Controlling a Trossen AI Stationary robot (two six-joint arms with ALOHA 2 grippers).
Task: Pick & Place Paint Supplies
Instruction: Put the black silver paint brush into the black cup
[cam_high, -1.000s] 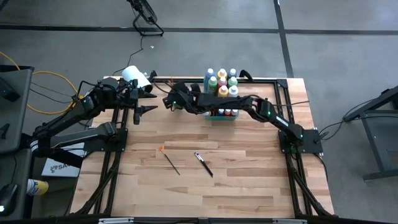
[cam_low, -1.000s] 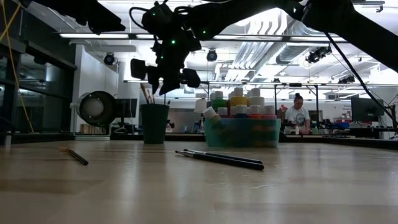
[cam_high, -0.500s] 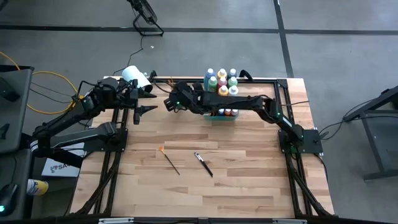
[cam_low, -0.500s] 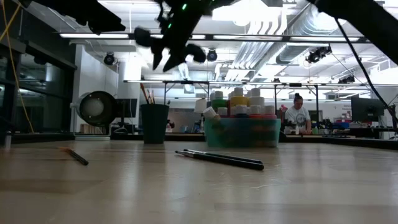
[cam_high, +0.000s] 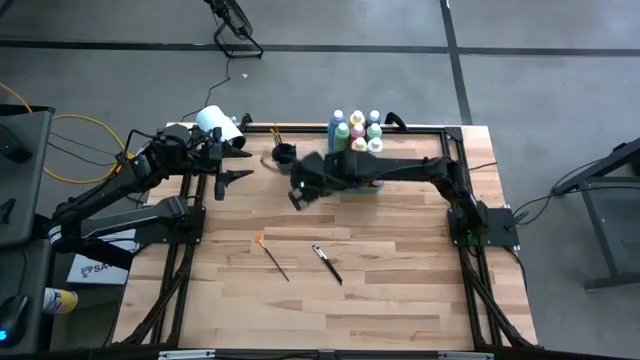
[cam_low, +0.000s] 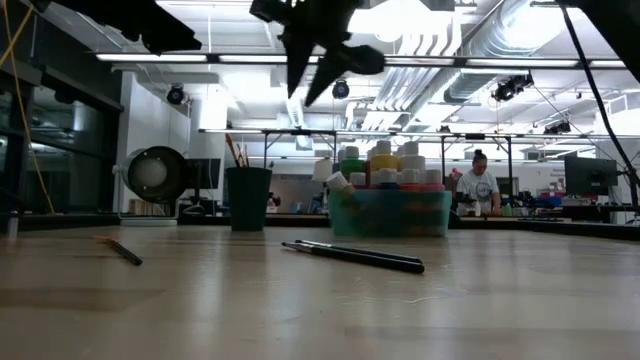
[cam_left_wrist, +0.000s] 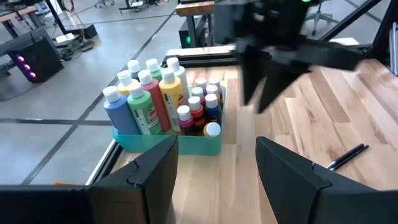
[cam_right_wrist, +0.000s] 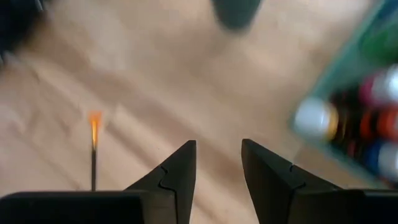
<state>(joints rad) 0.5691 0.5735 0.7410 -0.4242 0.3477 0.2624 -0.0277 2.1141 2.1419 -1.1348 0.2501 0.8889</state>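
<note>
Wood table (cam_high: 400, 290) holds an orange-tipped brush (cam_high: 272, 254), thin, light, stiff and likely to roll, so the empty, slightly open right gripper (cam_high: 299, 197) should pinch mid-handle.

Right gripper (cam_high: 297, 197) hovers mid-table, fingers (cam_right_wrist: 177, 180) apart, empty; left gripper (cam_high: 232, 160) parted

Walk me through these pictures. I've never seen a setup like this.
Two robot arms work at a wooden table. One camera looks down from overhead, one sits at tabletop level, and one rides on each wrist. The left end effector waits by the table's far-left corner, open and empty. The right end effector hangs above the table, open, holding nothing. A green tray holds paint bottles; a dark cup holds brushes. Three paintbrushes lie loose: one orange-tipped, two dark.
</note>
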